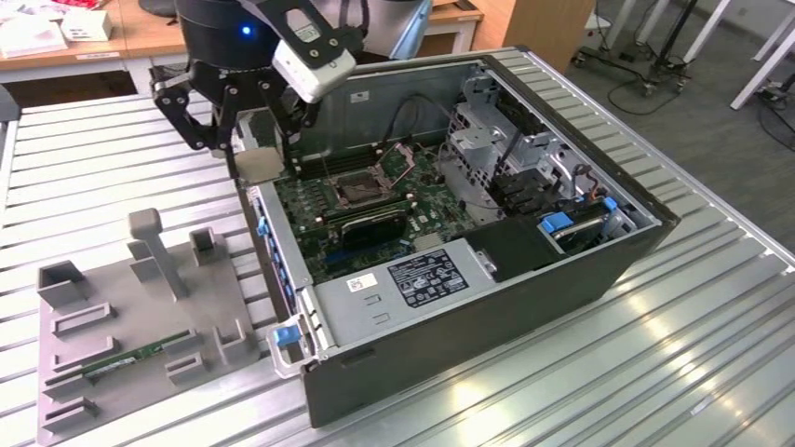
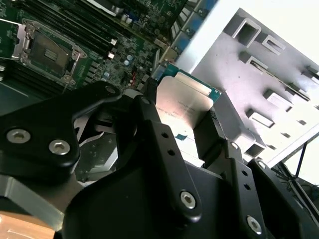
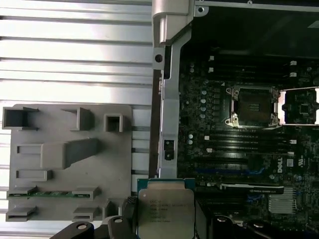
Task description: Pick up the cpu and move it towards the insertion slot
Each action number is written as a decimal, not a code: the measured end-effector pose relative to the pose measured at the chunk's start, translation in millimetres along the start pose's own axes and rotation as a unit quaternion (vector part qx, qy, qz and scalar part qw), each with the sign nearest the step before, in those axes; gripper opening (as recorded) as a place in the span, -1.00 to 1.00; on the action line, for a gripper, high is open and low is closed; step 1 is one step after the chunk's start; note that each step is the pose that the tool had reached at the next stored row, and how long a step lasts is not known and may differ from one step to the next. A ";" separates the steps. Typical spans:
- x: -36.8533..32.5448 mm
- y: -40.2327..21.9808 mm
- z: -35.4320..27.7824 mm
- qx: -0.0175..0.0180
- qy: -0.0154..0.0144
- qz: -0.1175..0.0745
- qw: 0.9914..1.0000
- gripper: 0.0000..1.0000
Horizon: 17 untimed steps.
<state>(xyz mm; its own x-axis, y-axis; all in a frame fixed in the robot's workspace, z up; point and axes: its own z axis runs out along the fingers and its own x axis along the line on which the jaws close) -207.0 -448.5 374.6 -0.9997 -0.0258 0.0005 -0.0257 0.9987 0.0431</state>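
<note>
I see gripper (image 2: pixel 187 127) clamped on cpu (image 2: pixel 180 102), held in air above computer case (image 1: pixel 497 298) edge nearest grey fixture tray (image 1: pixel 137 326). Insertion slot (image 3: pixel 252 106) sits open on motherboard (image 3: pixel 224 149), well apart from cpu.

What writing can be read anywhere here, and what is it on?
"DELL" reads clearly on the motherboard.
cpu: faint lines of print on its metal top, too blurred to quote.
Black label on the power supply: too small to read.
White sticker beside it: too small to read.
</note>
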 end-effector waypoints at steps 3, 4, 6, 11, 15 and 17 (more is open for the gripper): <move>-7.0 -0.2 0.0 0.000 0.000 0.000 1.000 0.08; -9.3 -0.2 0.1 0.000 0.000 0.000 1.000 0.08; -14.0 -0.4 0.0 0.000 0.000 0.000 1.000 0.08; -25.5 -0.7 0.1 0.000 0.000 0.000 1.000 0.08; -34.6 -0.9 0.1 0.000 0.000 0.000 1.000 0.08; -39.1 -1.0 0.1 0.000 0.000 0.000 1.000 0.08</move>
<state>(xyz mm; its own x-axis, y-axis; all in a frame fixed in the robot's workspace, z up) -167.9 -448.5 374.5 -0.9997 -0.0257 0.0005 -0.0256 0.9987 0.0431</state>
